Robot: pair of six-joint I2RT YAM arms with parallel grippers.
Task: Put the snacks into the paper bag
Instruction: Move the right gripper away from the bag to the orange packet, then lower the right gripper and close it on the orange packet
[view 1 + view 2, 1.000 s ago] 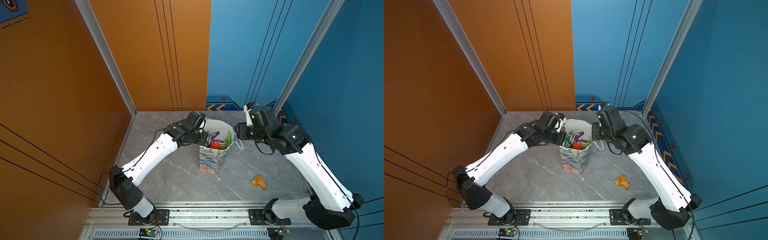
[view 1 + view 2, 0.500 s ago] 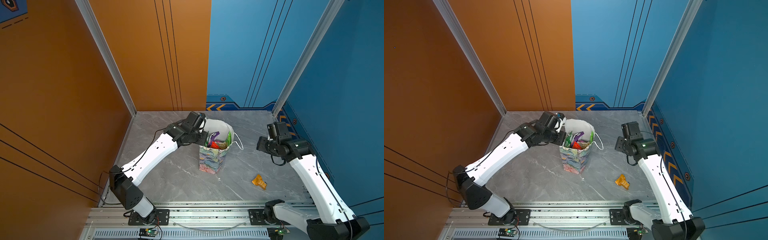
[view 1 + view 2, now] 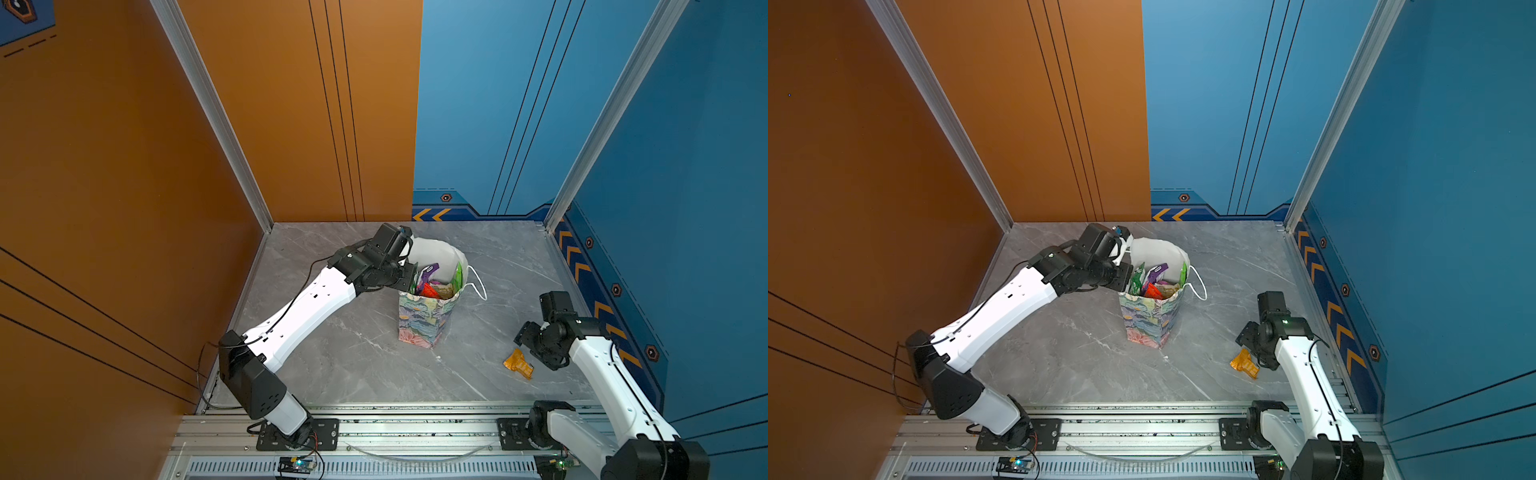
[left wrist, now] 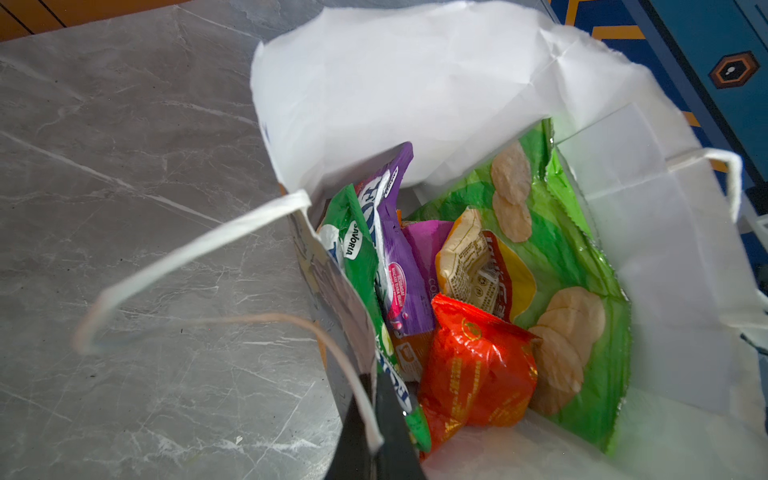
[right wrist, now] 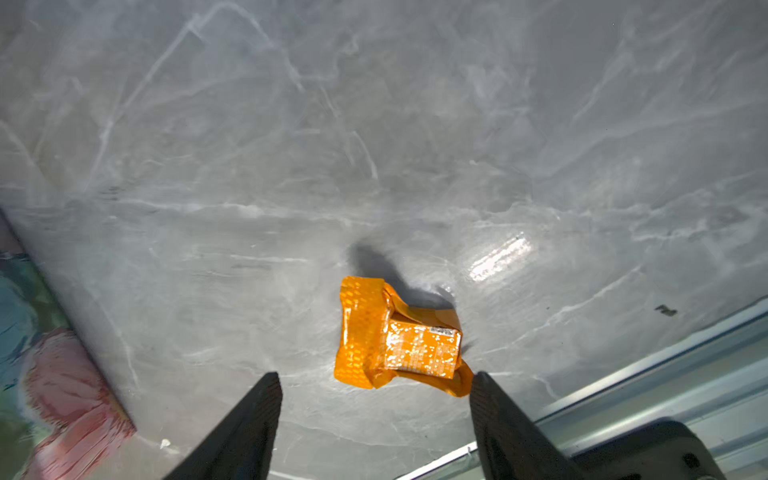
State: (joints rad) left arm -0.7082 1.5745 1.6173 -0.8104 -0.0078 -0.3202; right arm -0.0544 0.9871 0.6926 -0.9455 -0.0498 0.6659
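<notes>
In both top views a bag [image 3: 424, 320] stands upright in the middle of the table [image 3: 332, 365]. Its long axis is vertical and its open mouth points up, with snacks [image 3: 432, 286] showing inside. The left gripper [image 3: 409, 277] sits at the bag's left rim. One orange packet [image 3: 518, 364] lies flat on the table, near and right of the bag and well apart from it, with its long axis running far-left to near-right. The right gripper [image 3: 527, 348] hangs just above the packet's right side. In the left wrist view, the left gripper [image 4: 374, 440] is pinched tight on the bag's wall beside a cord handle [image 4: 187, 257]. A big green packet [image 4: 577, 257], a purple packet [image 4: 395, 266], a tan packet [image 4: 463, 257] and a red packet [image 4: 478, 365] stand on end inside. In the right wrist view, the right gripper [image 5: 374, 415] is spread wide and holds nothing. The orange packet [image 5: 395, 336] lies just beyond its tips, and the bag's floral corner [image 5: 62, 374] shows at the edge.
</notes>
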